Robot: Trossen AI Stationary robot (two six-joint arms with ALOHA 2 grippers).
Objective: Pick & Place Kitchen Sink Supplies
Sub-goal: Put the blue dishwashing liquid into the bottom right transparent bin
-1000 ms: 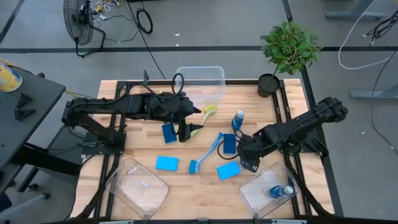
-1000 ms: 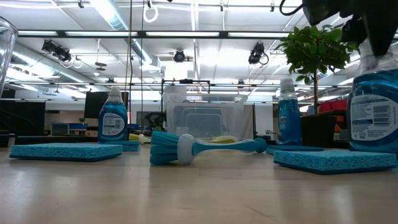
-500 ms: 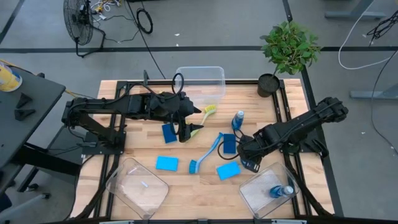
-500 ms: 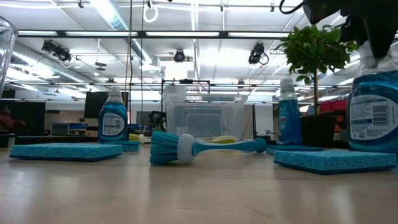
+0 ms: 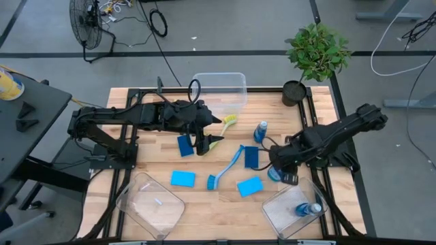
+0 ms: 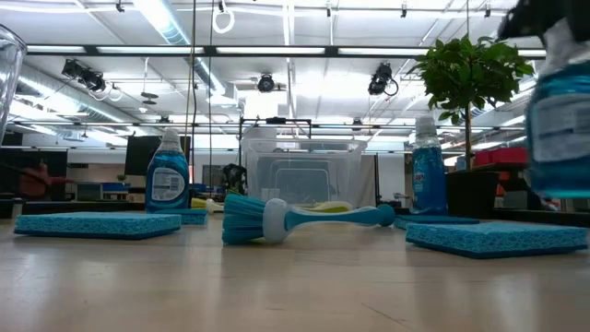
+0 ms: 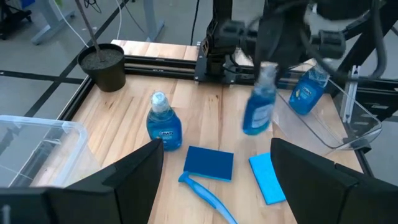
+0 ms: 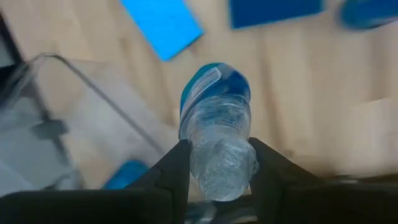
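My right gripper (image 5: 278,174) is shut on a blue soap bottle (image 8: 215,99) above the table's right part, beside the near-right clear bin (image 5: 276,212). Another bottle (image 5: 308,209) lies in that bin. A third bottle (image 5: 261,131) stands on its base farther back. A blue brush (image 5: 226,167) lies flat mid-table among two light blue sponges (image 5: 182,178) (image 5: 250,186) and two dark blue ones (image 5: 185,145) (image 5: 251,156). A yellow-green brush (image 5: 229,121) lies by the far bin. My left gripper (image 5: 206,143) is open over the table's middle. My right gripper pinches the soap bottle's clear upper part (image 8: 217,165) between its two fingers (image 8: 176,171), coming from above and pointing down. The bottle hangs below the fingers, slightly tilted and lifted clear of the table (image 7: 257,111).
A clear bin (image 5: 219,87) stands at the far edge and another (image 5: 151,204) at the near-left corner. A potted plant (image 5: 315,54) stands at the far-right corner. A further bottle (image 6: 168,175) shows in the low view. Bare wood lies along the near edge between the two near bins.
My right gripper has lifted the soap bottle off the table and carried it a little toward the table's right edge. The bottle stood on its base a second ago and now hangs clear.
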